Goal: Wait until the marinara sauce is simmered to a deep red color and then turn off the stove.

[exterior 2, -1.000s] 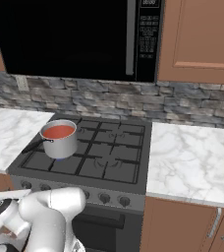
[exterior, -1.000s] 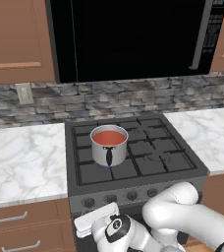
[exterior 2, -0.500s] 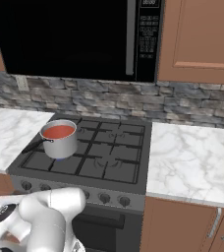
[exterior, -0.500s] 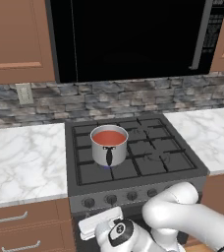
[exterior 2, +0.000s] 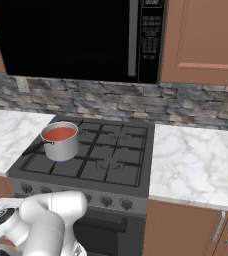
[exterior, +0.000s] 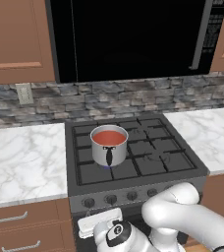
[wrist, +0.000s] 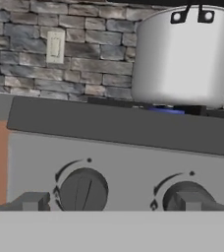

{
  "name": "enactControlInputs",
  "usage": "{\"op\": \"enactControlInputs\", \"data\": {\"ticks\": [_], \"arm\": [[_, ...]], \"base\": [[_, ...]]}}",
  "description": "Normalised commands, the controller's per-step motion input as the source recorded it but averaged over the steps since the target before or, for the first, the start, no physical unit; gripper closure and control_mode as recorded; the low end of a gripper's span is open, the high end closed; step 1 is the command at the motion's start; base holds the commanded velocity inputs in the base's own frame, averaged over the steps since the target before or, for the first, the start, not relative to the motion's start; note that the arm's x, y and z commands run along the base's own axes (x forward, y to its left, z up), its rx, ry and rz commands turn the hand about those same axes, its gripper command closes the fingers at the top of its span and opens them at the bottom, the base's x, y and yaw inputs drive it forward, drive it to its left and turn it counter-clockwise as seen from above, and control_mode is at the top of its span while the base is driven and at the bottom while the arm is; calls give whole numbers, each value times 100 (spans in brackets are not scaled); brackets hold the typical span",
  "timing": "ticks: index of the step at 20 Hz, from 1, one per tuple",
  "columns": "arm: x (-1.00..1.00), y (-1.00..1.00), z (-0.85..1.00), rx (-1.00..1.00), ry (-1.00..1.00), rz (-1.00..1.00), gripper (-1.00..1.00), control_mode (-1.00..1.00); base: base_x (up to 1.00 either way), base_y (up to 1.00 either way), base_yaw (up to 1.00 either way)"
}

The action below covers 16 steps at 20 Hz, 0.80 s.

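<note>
Pincer nearer round grey stove knobs

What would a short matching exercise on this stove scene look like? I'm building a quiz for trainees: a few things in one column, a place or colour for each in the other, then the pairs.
Things:
1. marinara sauce
2. pot
3. microwave
4. wall outlet

Descriptions:
A. black, hung above the stove
B. on the stone backsplash, left of the stove
C. orange-red, inside the pot
D. shiny steel, on the front left burner over a blue flame

Pairs: 1-C, 2-D, 3-A, 4-B
</note>
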Motion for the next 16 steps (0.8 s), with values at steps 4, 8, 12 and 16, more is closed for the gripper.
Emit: {"op": "enactControlInputs", "data": {"ticks": [4, 8, 12, 16], "arm": [[2, 10, 0, 0, 0, 0, -100, -100], [8, 14, 0, 0, 0, 0, -100, -100], [8, 0, 0, 0, 0, 0, -100, -100], [3, 0, 0, 0, 0, 0, -100, -100]], "base": [[0, 0, 0], [0, 0, 0], [0, 0, 0], [0, 0, 0]]}}
